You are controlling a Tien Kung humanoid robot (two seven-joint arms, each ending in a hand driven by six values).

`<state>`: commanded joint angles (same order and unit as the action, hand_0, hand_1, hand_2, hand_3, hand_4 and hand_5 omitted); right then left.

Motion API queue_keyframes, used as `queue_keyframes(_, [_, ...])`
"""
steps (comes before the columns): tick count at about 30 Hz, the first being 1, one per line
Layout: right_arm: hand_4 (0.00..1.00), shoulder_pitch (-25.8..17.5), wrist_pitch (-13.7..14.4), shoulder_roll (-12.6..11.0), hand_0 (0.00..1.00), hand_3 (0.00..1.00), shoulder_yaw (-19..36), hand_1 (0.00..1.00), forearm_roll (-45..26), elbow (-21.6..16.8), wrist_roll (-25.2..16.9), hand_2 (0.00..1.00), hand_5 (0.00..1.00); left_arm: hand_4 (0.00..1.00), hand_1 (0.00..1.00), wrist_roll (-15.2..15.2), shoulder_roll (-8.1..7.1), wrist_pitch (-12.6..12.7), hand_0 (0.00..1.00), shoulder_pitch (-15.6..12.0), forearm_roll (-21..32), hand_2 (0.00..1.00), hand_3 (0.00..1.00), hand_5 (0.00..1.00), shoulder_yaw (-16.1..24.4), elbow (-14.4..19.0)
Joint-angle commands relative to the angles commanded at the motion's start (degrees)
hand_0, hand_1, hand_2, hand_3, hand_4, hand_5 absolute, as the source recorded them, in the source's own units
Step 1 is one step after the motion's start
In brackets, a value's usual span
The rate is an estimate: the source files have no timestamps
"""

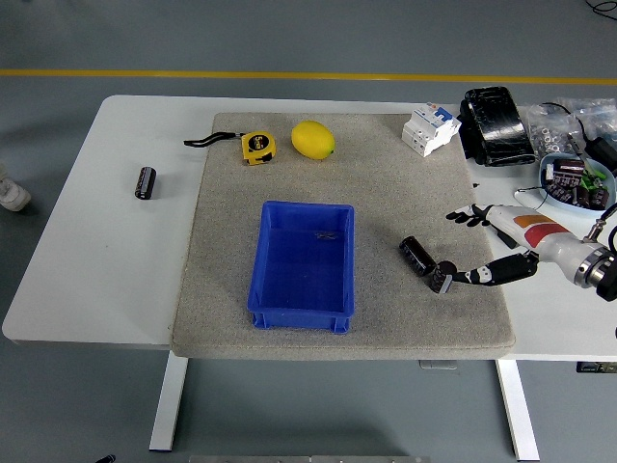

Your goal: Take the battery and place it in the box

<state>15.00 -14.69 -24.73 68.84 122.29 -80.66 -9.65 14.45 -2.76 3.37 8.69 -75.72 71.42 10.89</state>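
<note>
Even, bright overhead light — soft shadows, sharp focus, slight bowing at the edges.

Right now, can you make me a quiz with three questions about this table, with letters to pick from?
1. Where is the lemon?
A. inside the blue box
B. on the grey mat, beyond the blue box
C. on the floor

2. What colour is the tape measure?
A. yellow
B. green
C. red

3. What is in the blue box?
A. the battery
B. the lemon
C. nothing that can be seen

Answers:
1. B, it lies on the mat past the box's far wall.
2. A, its case is yellow with a black strap.
3. C, only bare blue floor shows; one battery lies on the mat near the right hand, which is open, and another battery lies far left on the white table.
</note>
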Motion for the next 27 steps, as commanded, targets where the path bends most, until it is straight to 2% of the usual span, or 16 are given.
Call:
queue_keyframes(1, [0.998, 0.13, -0.1, -0.03, 0.53, 0.75, -0.22, 0.612, 0.1, -0.01, 0.08, 0.668, 0.388, 0.743, 0.701, -0.01, -0.01, 0.02, 0.724, 0.02, 0.07, 0.816, 0.805, 0.797, -0.05, 0.0])
queue_keyframes(7, [0.998, 1.4, -0.82, 0.21, 0.53, 0.75, -2.75, 0.612, 0.69, 0.2, 1.1, 0.668, 0.388, 0.743, 0.701, 0.14, -0.15, 0.26, 0.724, 0.25, 0.48, 0.816, 0.805, 0.797, -0.43, 0.1])
queue_keyframes(8, [0.998, 1.56, -0.65, 0.3, 0.498, 0.723, -3.15, 0.578, 0.98, 0.26, 1.2, 0.639, 0.395, 0.746, 0.695, 0.2, -0.17, 0.28, 0.725, 0.28, 0.45, 0.812, 0.803, 0.797, -0.45, 0.13])
queue_keyframes(13, [0.998, 1.88, 3.41, 0.48, 0.498, 0.723, -4.92, 0.578, 3.01, 0.26, -0.87, 0.639, 0.395, 0.746, 0.695, 0.26, -0.29, 0.41, 0.725, 0.44, 0.7, 0.812, 0.803, 0.797, -0.82, 0.21])
queue_keyframes(14, [0.998, 1.87, 3.98, 0.5, 0.436, 0.688, -5.18, 0.552, 3.08, 0.32, -1.17, 0.611, 0.394, 0.747, 0.687, 0.26, -0.31, 0.43, 0.723, 0.47, 0.76, 0.81, 0.801, 0.794, -0.89, 0.22])
queue_keyframes(15, [0.998, 1.85, 4.46, 0.53, 0.436, 0.688, -5.41, 0.552, 3.1, 0.43, -1.38, 0.611, 0.394, 0.747, 0.687, 0.25, -0.32, 0.45, 0.723, 0.49, 0.82, 0.81, 0.801, 0.794, -0.96, 0.23])
queue_keyframes(25, [0.998, 1.95, 6.55, 0.72, 0.426, 0.676, -7.13, 0.546, 3.27, 2.5, -1.37, 0.604, 0.389, 0.749, 0.685, 0.16, -0.39, 0.57, 0.721, 0.59, 1.71, 0.808, 0.798, 0.792, -1.76, 0.27])
queue_keyframes(26, [0.998, 2.01, 6.91, 0.77, 0.41, 0.616, -7.41, 0.531, 3.29, 2.77, -1.39, 0.582, 0.377, 0.749, 0.684, 0.18, -0.4, 0.57, 0.72, 0.61, 1.68, 0.807, 0.796, 0.789, -1.77, 0.27])
queue_keyframes(27, [0.998, 2.06, 7.14, 0.81, 0.41, 0.616, -7.56, 0.531, 3.34, 2.94, -1.42, 0.582, 0.377, 0.749, 0.684, 0.2, -0.4, 0.57, 0.72, 0.64, 1.64, 0.807, 0.796, 0.789, -1.76, 0.28])
